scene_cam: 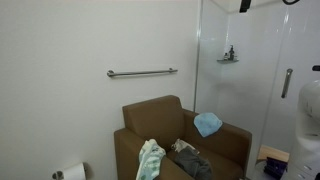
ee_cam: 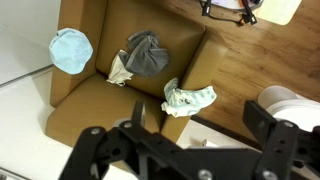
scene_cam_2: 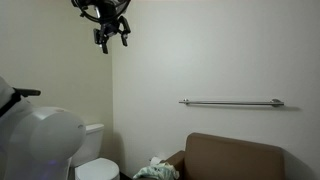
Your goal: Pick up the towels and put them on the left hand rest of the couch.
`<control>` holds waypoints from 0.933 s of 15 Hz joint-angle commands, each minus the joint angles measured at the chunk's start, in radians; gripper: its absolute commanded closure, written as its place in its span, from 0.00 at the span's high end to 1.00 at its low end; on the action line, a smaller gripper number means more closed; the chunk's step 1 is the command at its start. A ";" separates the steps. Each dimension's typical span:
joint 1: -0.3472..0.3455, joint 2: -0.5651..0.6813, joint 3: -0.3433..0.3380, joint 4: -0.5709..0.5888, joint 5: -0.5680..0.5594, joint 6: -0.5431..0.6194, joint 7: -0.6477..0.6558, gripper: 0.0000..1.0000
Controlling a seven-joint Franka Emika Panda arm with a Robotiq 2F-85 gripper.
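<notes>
The black Robotiq gripper point(scene_cam_2: 111, 36) hangs high above the scene, near the ceiling line in an exterior view, well apart from all the cloths. Its jaws stand wide apart with nothing between them. Below it, the boxy brown upholstered armchair point(scene_cam: 160, 120) stands against the white wall, under a horizontal steel wall bar point(scene_cam: 142, 72). Four small towels lie on the chair. The light blue towel point(scene_cam: 208, 123) lies bunched on the flat top of one armrest point(scene_cam: 235, 135), towards the backrest; the wrist view shows it there as a rounded heap point(ee_cam: 71, 50). The dark grey towel point(ee_cam: 147, 55) lies crumpled on the seat cushion, near its middle. The pale mint-and-white towel point(ee_cam: 188, 97) rests on the opposite armrest point(ee_cam: 205, 60), partly hanging over its edge. The light blue, dark grey and mint-and-white towels lie apart from one another. A white toilet-paper roll point(scene_cam: 70, 172) is mounted low on the wall beside the chair. A white toilet point(scene_cam_2: 95, 160) stands near the chair, on a wooden floor point(ee_cam: 260, 60).
</notes>
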 commanded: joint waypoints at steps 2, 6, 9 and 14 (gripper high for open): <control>0.009 0.016 -0.003 0.004 -0.003 -0.003 0.005 1.00; 0.009 0.018 -0.003 0.006 -0.003 -0.003 0.005 1.00; 0.009 0.018 -0.003 0.007 -0.003 -0.003 0.005 1.00; 0.008 0.017 0.001 -0.006 -0.004 0.026 0.013 1.00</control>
